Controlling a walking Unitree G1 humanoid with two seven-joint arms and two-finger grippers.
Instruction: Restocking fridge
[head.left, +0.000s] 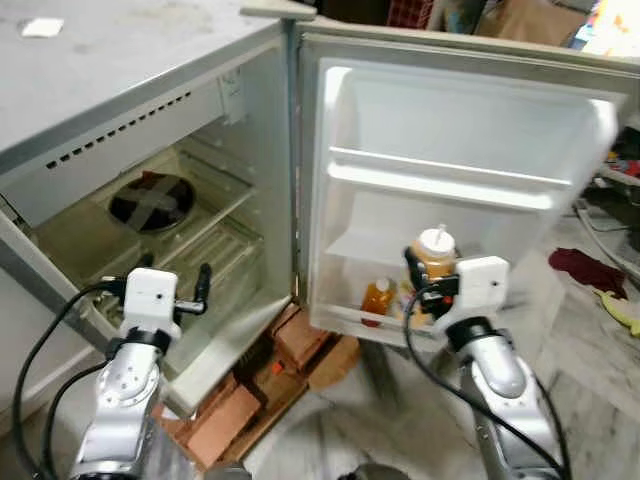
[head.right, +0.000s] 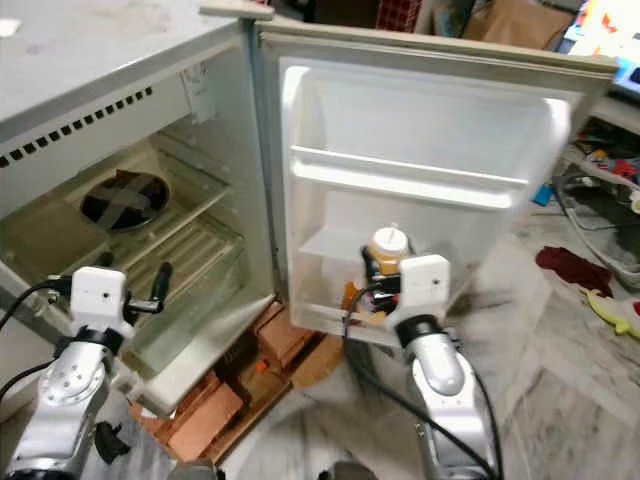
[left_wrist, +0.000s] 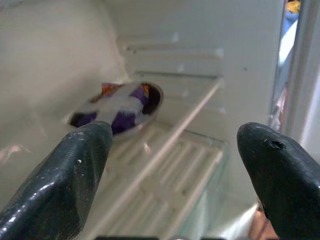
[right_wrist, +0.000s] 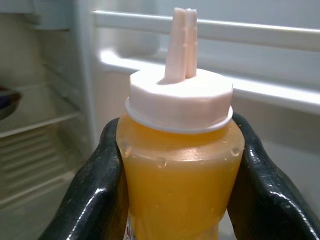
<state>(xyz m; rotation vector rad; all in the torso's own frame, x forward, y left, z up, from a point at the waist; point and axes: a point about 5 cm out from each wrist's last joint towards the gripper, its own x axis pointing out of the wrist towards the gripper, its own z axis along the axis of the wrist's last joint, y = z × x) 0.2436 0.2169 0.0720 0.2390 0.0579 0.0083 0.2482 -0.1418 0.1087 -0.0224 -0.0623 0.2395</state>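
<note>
**Sauce bottle held at the open fridge door**

While the small fridge (head.left: 150, 130) stands wide open, its white door (head.left: 450, 180) swung out toward the robot's right, the right gripper (right_wrist: 180, 165) holds an orange sauce bottle (right_wrist: 180, 170) in front of the door's lowest shelf. Both black fingers (right_wrist: 95, 195) press against the bottle's sides just under its white cap (right_wrist: 179, 100), which has a twin spout on top. A scrap of label shows near the bottle's lower edge, but no writing on it can be read.

Inside the cabinet, a dark round plate (head.left: 152, 201) with a pale cross over its contents sits on the upper wire shelf (head.left: 215, 215). The left gripper (head.left: 175, 290) hovers before the lower part of the cabinet with its jaws spread apart and nothing between them.

Bricks (head.left: 240, 400) lie stacked under the fridge. On the bottom door shelf, a smaller orange bottle (head.left: 377, 298) stands just beside the held one. A dark red cloth (head.left: 588, 270) lies on the marble floor (head.left: 590, 380) off to the right, and a black cable (head.left: 440, 390) trails from the right wrist.
</note>
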